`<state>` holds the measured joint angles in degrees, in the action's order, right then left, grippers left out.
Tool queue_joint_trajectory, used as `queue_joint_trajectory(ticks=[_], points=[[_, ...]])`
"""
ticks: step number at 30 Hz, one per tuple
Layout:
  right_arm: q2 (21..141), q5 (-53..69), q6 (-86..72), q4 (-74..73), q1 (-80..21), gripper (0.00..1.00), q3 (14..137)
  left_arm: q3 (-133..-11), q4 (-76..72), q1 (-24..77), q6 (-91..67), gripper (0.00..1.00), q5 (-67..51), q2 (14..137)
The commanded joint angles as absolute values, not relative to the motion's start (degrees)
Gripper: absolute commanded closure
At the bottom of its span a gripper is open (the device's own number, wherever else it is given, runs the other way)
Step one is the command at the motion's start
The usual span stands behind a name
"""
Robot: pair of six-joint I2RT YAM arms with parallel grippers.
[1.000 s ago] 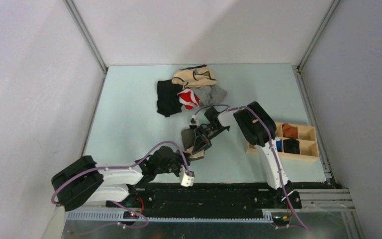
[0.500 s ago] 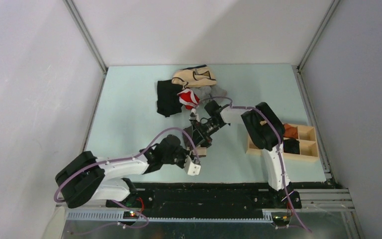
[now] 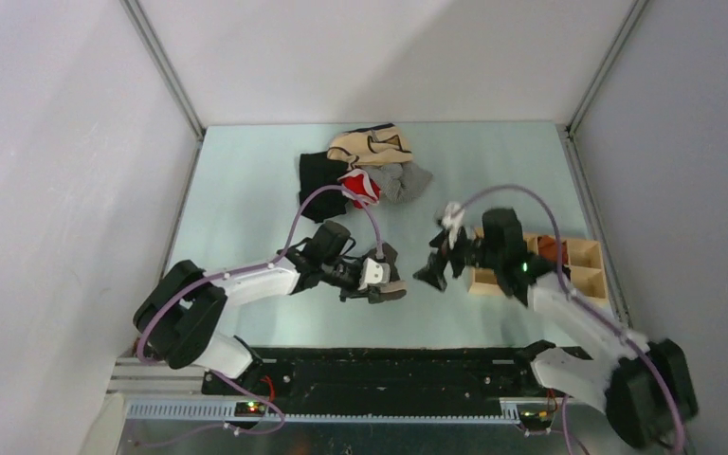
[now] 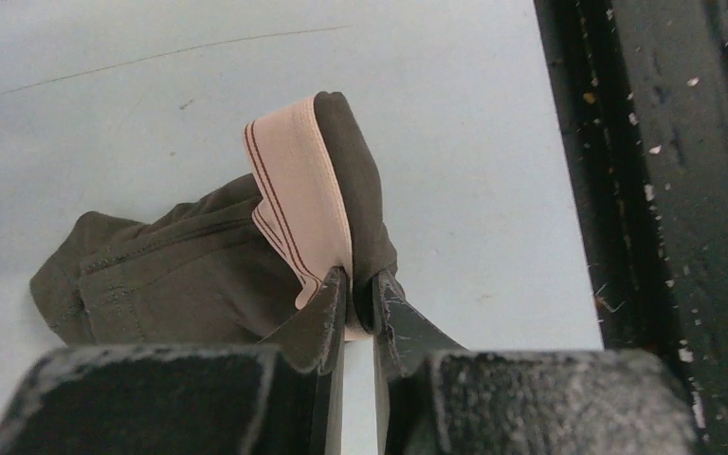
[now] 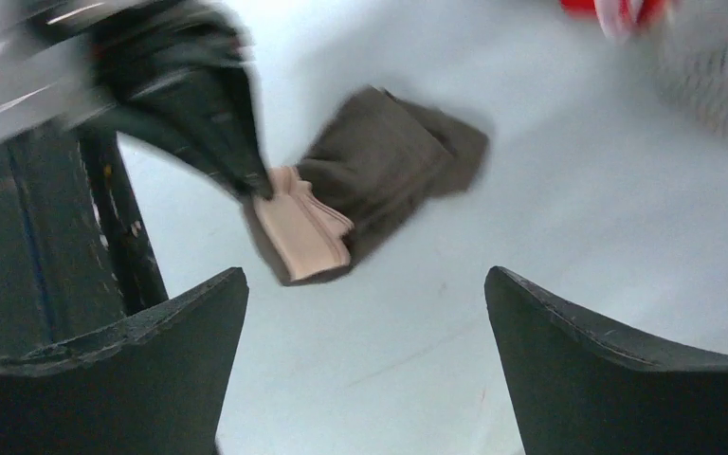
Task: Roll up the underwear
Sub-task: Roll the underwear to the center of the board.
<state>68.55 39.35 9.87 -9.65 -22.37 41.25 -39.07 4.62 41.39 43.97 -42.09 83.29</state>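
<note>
The left gripper (image 4: 358,289) is clenched on the underwear (image 4: 199,280), its two fingertips pinching the lower edge of the cream waistband (image 4: 296,204), which stands up in a fold above the dark olive fabric. The rest of the garment lies bunched on the pale table (image 4: 104,95), spreading away from the pinch. It sits near the front edge, just beside the black rail (image 4: 664,190) that runs along that side.

The right gripper (image 5: 365,280) is released, with its jaws spread wide and nothing between them. It hangs above the table close to the underwear but apart from it. Its wrist view is somewhat blurred, though the waistband and the other arm's fingers on it show plainly.

From above, the garment lies between the two arms, largely hidden under the left gripper. A pile of other clothes (image 3: 365,166) in beige, black, red and grey lies well apart at the far side. A wooden box (image 3: 578,300) with compartments stands to the right.
</note>
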Motion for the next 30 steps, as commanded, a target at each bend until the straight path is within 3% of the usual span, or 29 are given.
queue_joint_trajectory(ticks=[1, 6, 15, 18, 22, 27, 30], points=[[61.13, 28.53, 33.87, 11.10, -33.85, 0.01, 26.09, -38.62, 0.46, 40.67, 34.96, 1.00, -49.04, 83.79], [65.59, 30.65, 39.42, 12.93, -41.29, 0.12, 25.84, -37.57, 1.32, 40.10, 34.16, 1.00, -49.43, 83.88], [71.85, 28.32, 42.89, 19.47, -48.27, 0.13, 25.98, -37.26, 3.22, 39.01, 33.85, 1.00, -49.87, 83.69], [74.40, 30.92, 43.78, 17.52, -47.92, 0.19, 27.51, -37.35, 3.26, 38.38, 33.33, 1.00, -49.94, 83.91], [79.35, 33.90, 44.22, 12.94, -47.96, 0.36, 31.58, -37.31, 3.55, 37.45, 33.22, 1.00, -49.90, 83.82], [84.57, 36.50, 43.56, 5.73, -47.88, 0.71, 38.60, -38.39, 7.12, 36.07, 33.29, 1.00, -50.39, 83.76], [87.13, 40.24, 40.57, -3.02, -46.92, 0.84, 42.82, -39.75, 11.59, 34.73, 31.57, 1.00, -50.62, 84.29]])
